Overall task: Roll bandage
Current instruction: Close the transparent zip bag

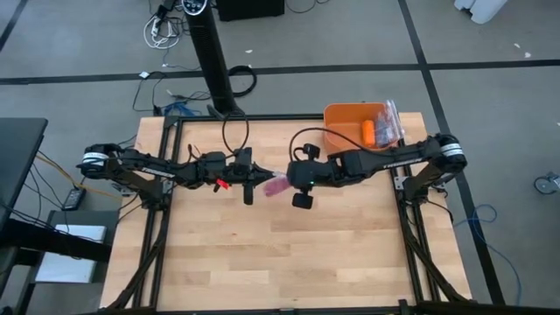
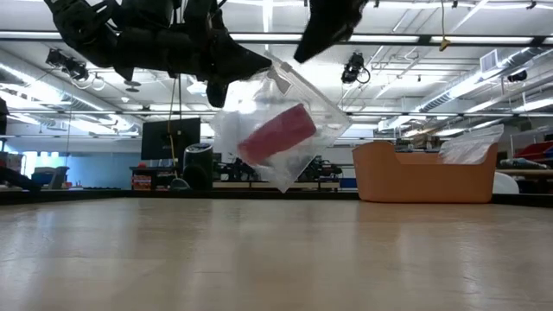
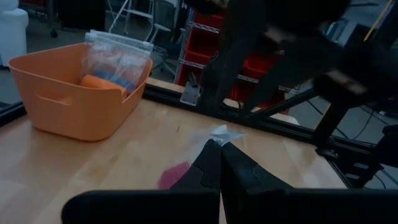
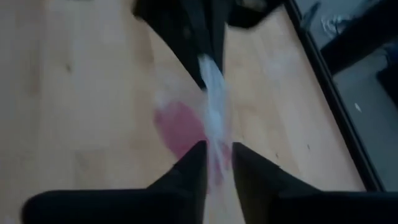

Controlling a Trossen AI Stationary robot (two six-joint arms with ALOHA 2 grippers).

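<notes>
While no writing shows, left jaws pinch the bag (image 2: 285,121) holding the bandage (image 2: 276,134); right jaws narrowly parted.

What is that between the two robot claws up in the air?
A clear plastic bag with the pink bandage rolled up inside hangs between the left gripper and the right gripper, above the table. The low view shows it best.
</notes>
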